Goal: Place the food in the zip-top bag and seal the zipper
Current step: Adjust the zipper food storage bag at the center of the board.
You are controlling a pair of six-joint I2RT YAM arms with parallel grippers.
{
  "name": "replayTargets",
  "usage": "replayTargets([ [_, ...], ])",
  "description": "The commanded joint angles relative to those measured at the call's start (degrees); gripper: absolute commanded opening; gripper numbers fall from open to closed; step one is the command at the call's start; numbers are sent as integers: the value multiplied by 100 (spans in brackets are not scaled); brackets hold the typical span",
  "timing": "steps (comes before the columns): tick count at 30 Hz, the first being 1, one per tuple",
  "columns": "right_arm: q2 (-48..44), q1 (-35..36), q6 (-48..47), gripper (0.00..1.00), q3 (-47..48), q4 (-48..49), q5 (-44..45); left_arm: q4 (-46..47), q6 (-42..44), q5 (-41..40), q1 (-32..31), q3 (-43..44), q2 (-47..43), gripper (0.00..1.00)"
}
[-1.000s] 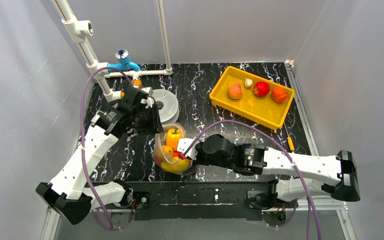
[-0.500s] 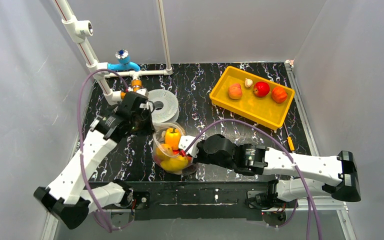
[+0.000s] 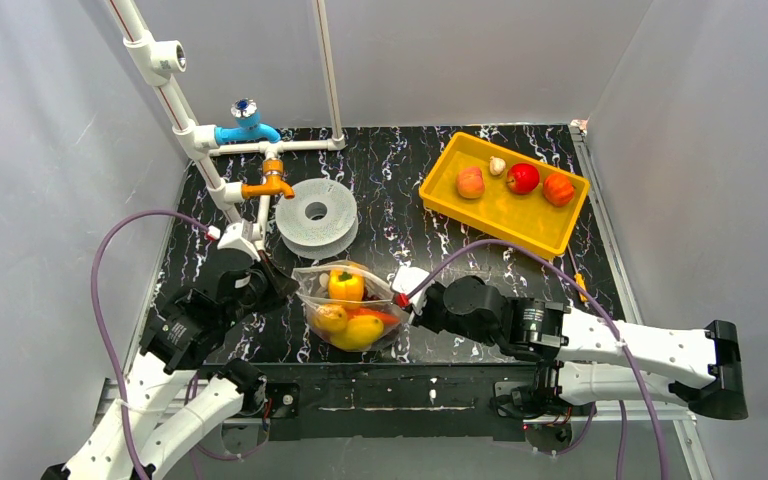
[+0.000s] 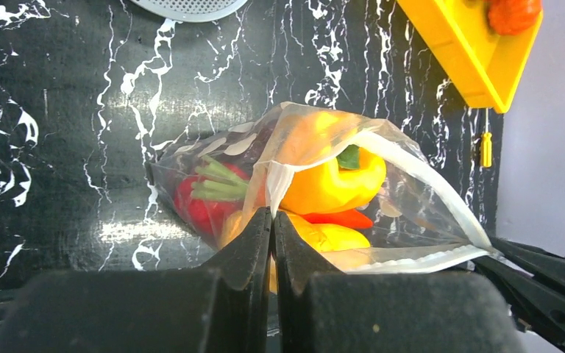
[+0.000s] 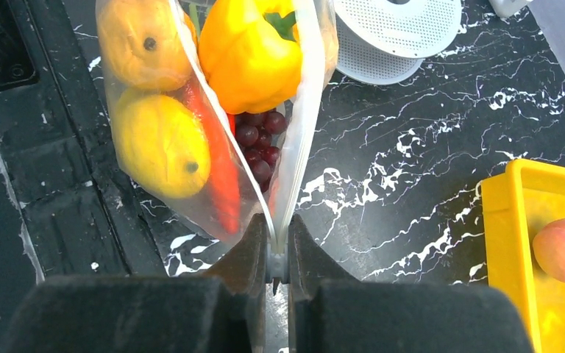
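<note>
Zip-top bag (image 3: 352,308) on table near near edge, mid-width, between both grippers. Left gripper (image 4: 272,219) pinched shut on bag's left edge; right gripper (image 5: 279,254) clamped on right edge. Zipper (image 4: 412,257) gapes in left wrist view. Inside: yellow pepper (image 5: 246,62), carrot (image 5: 219,173). Grapes (image 5: 259,143) clear only in right wrist view. Beyond: grey spool (image 3: 317,215). Yellow tray (image 3: 490,228) at far right corner.

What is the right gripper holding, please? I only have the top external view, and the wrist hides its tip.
Observer: The right wrist view shows the right gripper shut on the edge of the zip-top bag.
Operator: Thank you. Is the left one gripping too?
Observer: Its wrist view shows the left gripper shut, with the zipper running into its grip.
Operator: Is the mouth sealed?
Observer: No; from the left wrist the two lips gape around the yellow pepper.
</note>
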Motion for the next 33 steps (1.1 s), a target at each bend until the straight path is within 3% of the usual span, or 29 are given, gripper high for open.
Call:
replayTargets([
  [1,-19,-124,75,5,4,312,83,243,-278,-127,37,41,29,0],
  [7,-346,-619,812,55,-481,975,-962,151,-331,36,41,225,143,0],
  [12,-548,-826,1315,65,-1014,1697,-1545,44,-353,78,39,356,214,0],
  [14,-534,-864,1418,58,-1140,1982,-1706,32,-353,135,39,383,233,0],
  [18,-397,-1013,1569,25,-1092,2258,-2035,-106,-106,227,41,551,291,3],
  [21,-375,-1204,1566,5,-1014,2212,-2175,-295,350,301,44,894,308,25],
  [24,-497,-1500,1530,1,-1000,2159,-2626,-260,1054,669,42,1391,328,49],
  [26,-540,-1690,1453,1,-928,2102,-2975,-118,1571,1452,39,1719,458,62],
  [29,-474,-1932,1379,1,-709,1959,-3468,137,2098,2907,41,2079,871,67],
  [33,-269,-2110,1365,1,-430,1816,-3969,723,2417,3993,2,1999,1306,73],
])
